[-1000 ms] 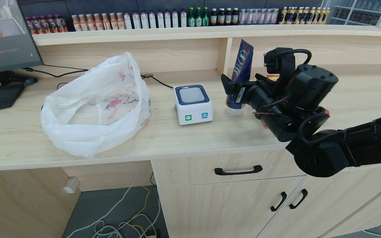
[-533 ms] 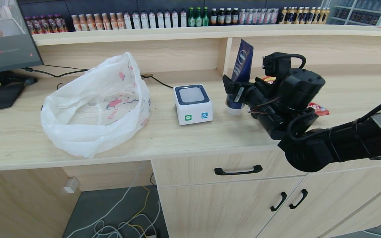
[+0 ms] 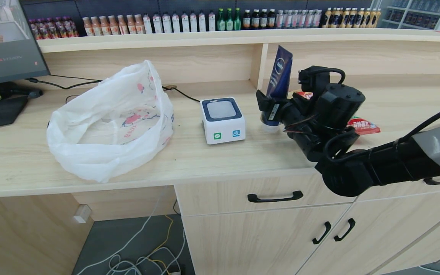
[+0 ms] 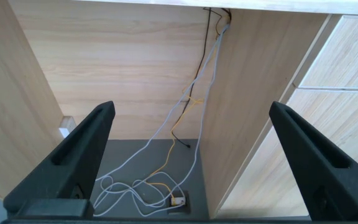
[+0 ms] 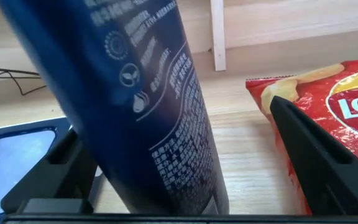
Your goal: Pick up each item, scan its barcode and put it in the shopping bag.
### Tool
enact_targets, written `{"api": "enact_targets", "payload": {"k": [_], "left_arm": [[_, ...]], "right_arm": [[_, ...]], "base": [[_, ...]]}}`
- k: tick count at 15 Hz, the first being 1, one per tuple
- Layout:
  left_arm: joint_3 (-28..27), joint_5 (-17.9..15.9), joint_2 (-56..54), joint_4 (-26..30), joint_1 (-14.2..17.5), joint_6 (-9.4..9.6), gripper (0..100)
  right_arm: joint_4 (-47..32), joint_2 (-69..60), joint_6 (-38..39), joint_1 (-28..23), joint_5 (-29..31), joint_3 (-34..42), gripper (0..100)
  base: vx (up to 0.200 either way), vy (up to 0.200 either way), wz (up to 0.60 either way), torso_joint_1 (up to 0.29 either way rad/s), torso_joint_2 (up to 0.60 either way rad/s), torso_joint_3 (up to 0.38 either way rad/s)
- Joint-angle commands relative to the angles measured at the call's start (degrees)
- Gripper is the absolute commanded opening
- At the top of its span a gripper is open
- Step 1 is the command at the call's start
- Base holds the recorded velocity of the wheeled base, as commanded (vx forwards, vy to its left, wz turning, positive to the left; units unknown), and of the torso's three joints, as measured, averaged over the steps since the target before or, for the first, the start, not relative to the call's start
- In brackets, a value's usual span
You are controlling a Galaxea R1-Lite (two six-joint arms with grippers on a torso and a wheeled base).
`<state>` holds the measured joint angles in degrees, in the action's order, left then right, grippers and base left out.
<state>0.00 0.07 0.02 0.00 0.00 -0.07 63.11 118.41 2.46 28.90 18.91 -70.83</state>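
A dark blue tube (image 3: 280, 70) stands upright on its cap on the wooden counter (image 3: 243, 152), just right of the white scanner box (image 3: 223, 119). My right gripper (image 3: 270, 109) is open around the tube's lower part; in the right wrist view the tube (image 5: 148, 106) sits against one finger, with a gap to the other finger (image 5: 309, 155). A red snack packet (image 3: 363, 125) lies behind the arm. The white shopping bag (image 3: 109, 122) gapes open at the counter's left. My left gripper (image 4: 191, 162) hangs open below the counter, holding nothing.
A monitor (image 3: 2, 42) stands at the far left. A raised shelf (image 3: 220, 36) with several bottles runs along the back, and its upright divider (image 3: 259, 61) is close behind the tube. Cables (image 4: 185, 124) hang in the cabinet recess by the left gripper.
The right arm has sunk lower and drawn in slightly, uncovering the red snack packet behind it. Its gripper stays around the tube, which has not moved.
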Motion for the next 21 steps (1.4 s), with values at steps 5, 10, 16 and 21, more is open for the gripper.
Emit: {"api": "enact_targets", "payload": {"k": [5, 10, 16, 21], "left_arm": [[0.00, 0.01, -0.02, 0.00, 0.00, -0.01, 100], [0.00, 0.01, -0.02, 0.00, -0.09, -0.01, 100], [0.00, 0.01, -0.02, 0.00, 0.00, -0.01, 100], [0.00, 0.01, -0.02, 0.00, 0.00, -0.01, 100]], "right_arm": [[0.08, 1.12, 0.00, 0.01, -0.01, 0.08, 100], [0.08, 1.39, -0.09, 0.01, -0.01, 0.43, 0], [1.75, 1.39, -0.35, 0.19, 0.08, 0.51, 0], [3.51, 1.30, -0.27, 0.28, -0.10, 1.39, 0]], "base": [[0.000, 0.000, 0.00, 0.000, 0.00, 0.000], [0.000, 0.000, 0.00, 0.000, 0.00, 0.000], [0.000, 0.000, 0.00, 0.000, 0.00, 0.000], [0.000, 0.000, 0.00, 0.000, 0.00, 0.000]]}}
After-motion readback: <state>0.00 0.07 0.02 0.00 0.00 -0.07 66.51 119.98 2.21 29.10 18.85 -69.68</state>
